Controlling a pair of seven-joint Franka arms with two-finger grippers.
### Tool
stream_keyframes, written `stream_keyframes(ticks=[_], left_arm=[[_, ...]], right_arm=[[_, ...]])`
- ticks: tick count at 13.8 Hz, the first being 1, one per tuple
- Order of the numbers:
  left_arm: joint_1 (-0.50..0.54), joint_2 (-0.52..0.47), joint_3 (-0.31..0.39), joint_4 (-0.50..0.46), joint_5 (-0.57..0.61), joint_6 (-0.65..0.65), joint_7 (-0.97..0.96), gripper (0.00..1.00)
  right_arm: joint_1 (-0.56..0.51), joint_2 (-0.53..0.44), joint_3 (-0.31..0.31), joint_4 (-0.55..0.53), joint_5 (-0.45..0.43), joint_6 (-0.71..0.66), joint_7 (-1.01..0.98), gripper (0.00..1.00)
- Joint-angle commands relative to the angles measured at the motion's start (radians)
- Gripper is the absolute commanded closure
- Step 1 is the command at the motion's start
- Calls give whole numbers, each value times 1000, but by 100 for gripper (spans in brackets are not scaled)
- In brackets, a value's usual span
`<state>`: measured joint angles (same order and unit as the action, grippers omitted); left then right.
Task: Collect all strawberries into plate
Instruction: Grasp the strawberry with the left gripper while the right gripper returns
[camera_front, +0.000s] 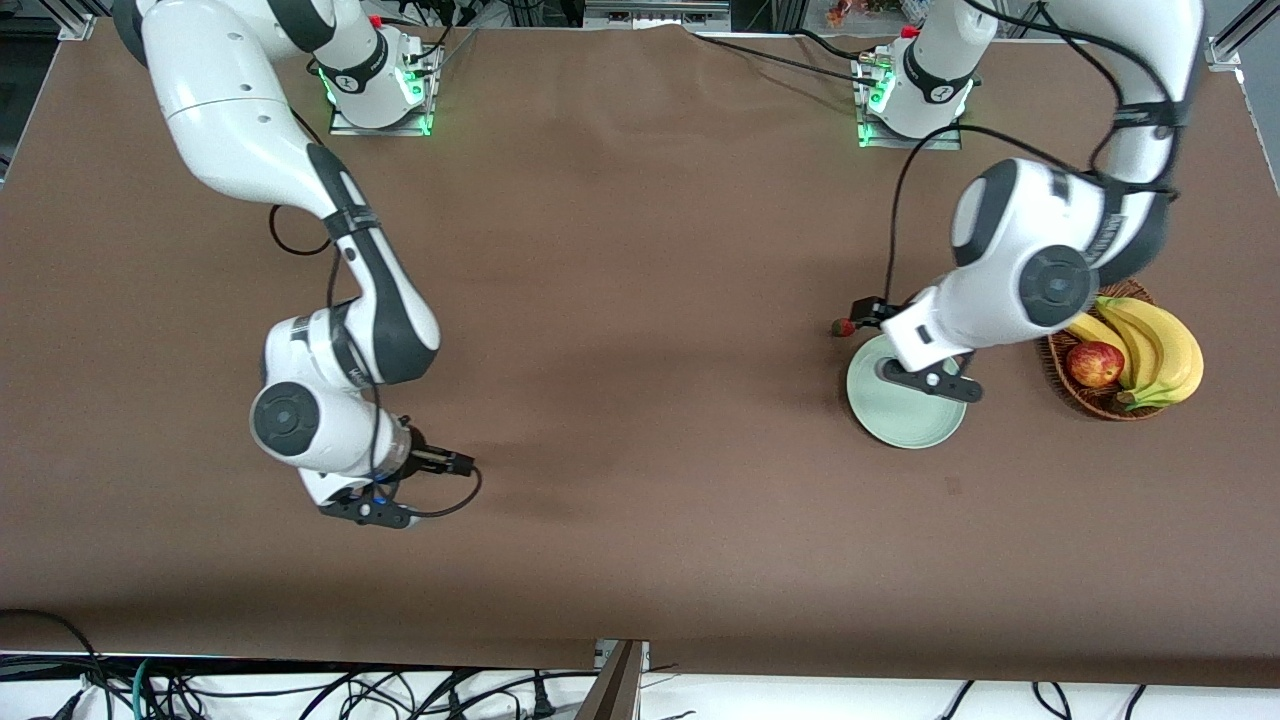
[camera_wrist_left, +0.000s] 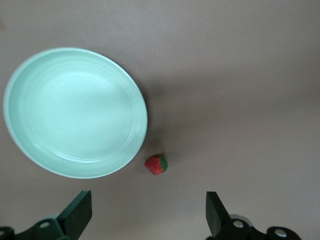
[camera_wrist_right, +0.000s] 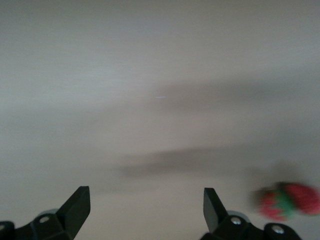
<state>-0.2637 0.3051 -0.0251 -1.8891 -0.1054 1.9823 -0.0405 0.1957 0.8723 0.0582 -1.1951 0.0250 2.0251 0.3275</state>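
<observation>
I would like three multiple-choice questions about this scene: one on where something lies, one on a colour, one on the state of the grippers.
1. Where does the strawberry seen in the left wrist view lie?
A. on the plate
B. on the table beside the plate
C. in the basket

2. What colour is the plate?
A. pale mint green
B. yellow
C. dark blue

3. How do the left gripper and the right gripper stand?
A. both shut
B. one holds a strawberry
C. both open, holding nothing

Answers: 1 B, the berry rests on the brown table just outside the rim. 2 A, both views of the plate show it. 3 C, each wrist view shows fingers wide apart with nothing between.
</observation>
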Motion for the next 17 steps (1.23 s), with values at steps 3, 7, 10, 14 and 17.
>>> stream_keyframes(ticks=[3,7,10,14,17], left_arm=[[-66,-115,5,-351,56,318,-156,0],[-106,-78,-24,-410,260,397,-411,0],[-121,-31,-51,-412,334,433,-587,0],[-71,-9,-52,-423,335,529,-614,0],[-66,17,-52,-462,334,628,-628,0]], right_arm=[[-15,-30,-118,-93,-2,-48,-273,0],[-24,-58,-138,-195,1,-40,-311,0],[-25,-79,-141,-244,3,-37,-311,0],[-28,-87,-141,-276,10,-26,-311,0],[-28,-84,-141,-285,10,-5,-311,26]])
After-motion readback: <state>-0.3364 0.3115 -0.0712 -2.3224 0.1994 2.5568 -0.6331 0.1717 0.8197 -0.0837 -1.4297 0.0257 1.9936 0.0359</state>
